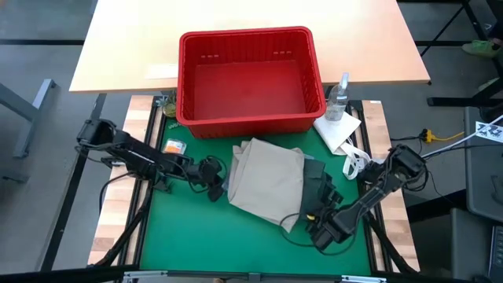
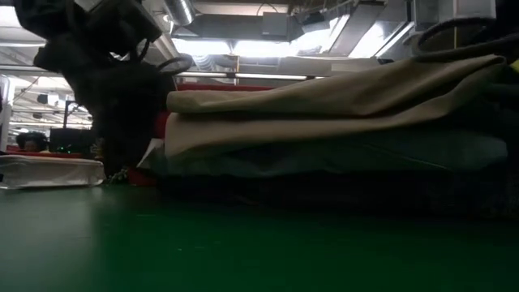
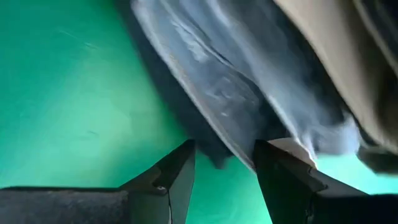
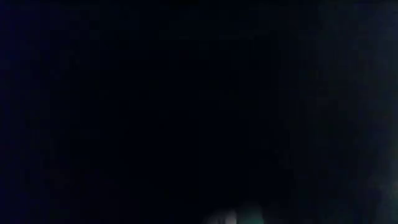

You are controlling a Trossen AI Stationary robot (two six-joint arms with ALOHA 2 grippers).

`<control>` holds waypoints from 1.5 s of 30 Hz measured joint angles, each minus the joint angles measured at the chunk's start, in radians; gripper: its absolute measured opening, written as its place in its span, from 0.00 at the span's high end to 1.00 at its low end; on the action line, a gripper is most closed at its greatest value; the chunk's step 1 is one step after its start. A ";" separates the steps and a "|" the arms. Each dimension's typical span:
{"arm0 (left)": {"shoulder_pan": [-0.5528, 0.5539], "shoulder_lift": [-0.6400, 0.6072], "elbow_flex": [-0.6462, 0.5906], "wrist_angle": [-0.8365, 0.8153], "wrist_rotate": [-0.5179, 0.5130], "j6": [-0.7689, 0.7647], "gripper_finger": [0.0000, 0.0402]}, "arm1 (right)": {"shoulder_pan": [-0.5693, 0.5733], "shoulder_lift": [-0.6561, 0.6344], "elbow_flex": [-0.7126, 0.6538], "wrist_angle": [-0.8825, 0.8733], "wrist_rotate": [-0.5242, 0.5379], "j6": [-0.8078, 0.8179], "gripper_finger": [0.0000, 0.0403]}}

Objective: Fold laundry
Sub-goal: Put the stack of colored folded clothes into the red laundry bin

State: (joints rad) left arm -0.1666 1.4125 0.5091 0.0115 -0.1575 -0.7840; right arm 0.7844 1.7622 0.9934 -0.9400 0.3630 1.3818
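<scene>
The laundry is a folded stack (image 1: pixel 267 181) in the middle of the green mat (image 1: pixel 181 236). A beige khaki piece (image 2: pixel 340 97) lies on top, with light blue denim (image 3: pixel 230 93) and dark navy cloth (image 3: pixel 168 93) under it. My left gripper (image 3: pixel 224 171) is open, low at the stack's left edge (image 1: pixel 228 189), and the stack's lowest dark corner shows between its fingers. My right gripper (image 1: pixel 316 220) is down at the stack's near right corner, over dark cloth (image 1: pixel 318 189). Its wrist view is black. My left gripper comes at the stack's left edge slanting down from the table's left, one finger (image 3: pixel 180 177) on the mat side and the other (image 3: pixel 283 171) by the denim edge (image 3: pixel 273 143). Whether either finger touches the cloth, I cannot tell.
A red basket (image 1: pixel 251 122) stands just behind the stack. A spray bottle (image 1: pixel 339 98) and a white cloth (image 1: pixel 338 130) are at the back right, and a small orange item (image 1: pixel 174 146) at the back left. Bare mat lies on the near side.
</scene>
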 joint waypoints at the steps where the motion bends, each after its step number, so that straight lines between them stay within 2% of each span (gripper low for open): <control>1: -0.016 0.015 0.000 0.014 0.006 0.000 0.60 | -0.015 0.000 -0.002 0.009 -0.005 -0.024 0.59; 6: -0.101 0.088 0.000 0.065 -0.001 -0.009 0.60 | -0.070 -0.002 -0.004 0.018 -0.051 -0.136 0.59; 12: -0.188 0.135 0.003 0.099 -0.030 -0.091 0.60 | -0.085 -0.003 -0.004 0.011 -0.076 -0.245 0.59; 18: -0.311 0.139 0.003 0.164 0.053 -0.203 0.60 | -0.085 -0.002 -0.004 0.016 -0.097 -0.418 0.59; 25: -0.411 0.106 0.000 0.167 0.116 -0.339 0.60 | -0.085 -0.029 0.032 -0.049 -0.134 -0.423 0.59; 32: -0.380 0.052 -0.001 0.107 0.079 -0.341 0.60 | -0.083 -0.069 0.131 -0.229 -0.128 -0.423 0.59; 45: -0.241 0.045 0.001 -0.018 0.060 -0.332 0.60 | -0.084 -0.105 0.201 -0.378 -0.127 -0.423 0.59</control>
State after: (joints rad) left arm -0.4071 1.4574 0.5105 -0.0061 -0.0978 -1.1158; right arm 0.6999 1.6577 1.1942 -1.3179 0.2357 0.9592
